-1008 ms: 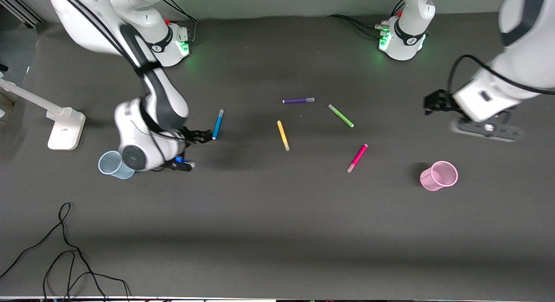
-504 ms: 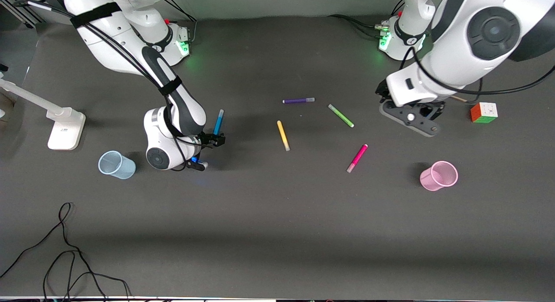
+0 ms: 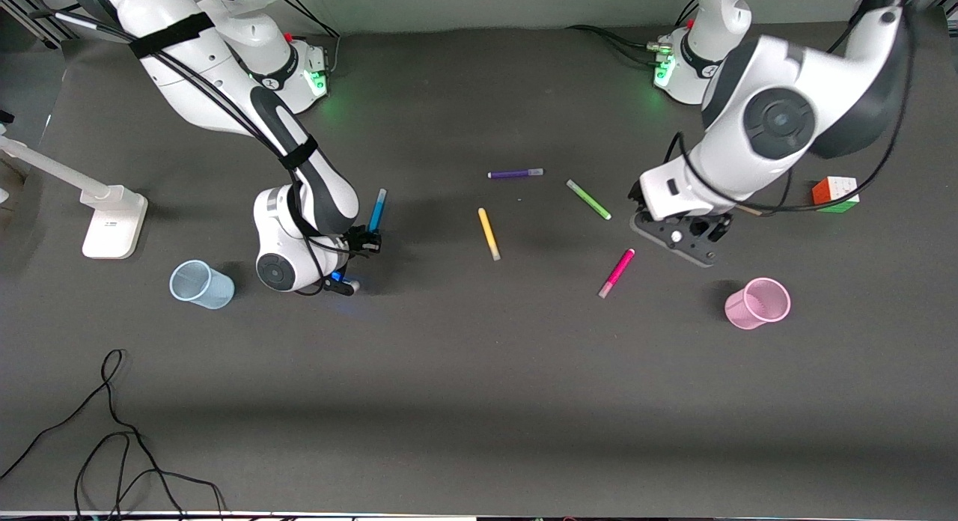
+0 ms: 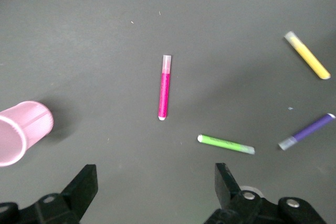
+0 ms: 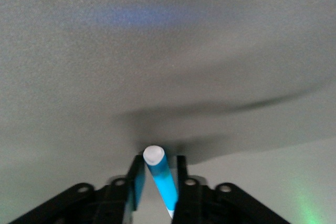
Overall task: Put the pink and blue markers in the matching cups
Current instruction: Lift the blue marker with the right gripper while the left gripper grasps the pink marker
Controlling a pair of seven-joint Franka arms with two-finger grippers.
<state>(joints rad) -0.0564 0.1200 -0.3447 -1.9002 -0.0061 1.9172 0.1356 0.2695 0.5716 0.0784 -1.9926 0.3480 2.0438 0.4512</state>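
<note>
Right gripper (image 3: 364,242) sits low at the table toward the right arm's end, fingers closing on the slim bright blue marker (image 3: 377,210); the right wrist view shows the marker (image 5: 160,177) between the two black fingers with its white tip up, so the grip looks set to close near one end. The small translucent pale blue plastic cup (image 3: 200,284) stands upright on the dark grey table (image 3: 479,401), nearer the front camera than the gripper and well apart from it. Left gripper (image 3: 677,236) hangs over the table just beside the slim magenta-pink marker (image 3: 617,272), fingers spread wide and empty; the left wrist view shows the pink marker (image 4: 165,94) lying flat between and ahead of the fingertips, untouched. The small pale pink tapered plastic cup (image 3: 757,303) stands near it, toward the left arm's end. Judgement: step in hand is closing on blue for lift and carry, approach to pink. To do it well: raise blue clear before swinging, bring it upright over the cup mouth, release low so the light cup does not tip. For pink, turn the fingers across the marker's length, centre on the barrel, descend straight. Thin green marker (image 3: 588,199), yellow marker (image 3: 489,233) and purple marker (image 3: 515,174) stay out of it; avoid brushing the green one.
</note>
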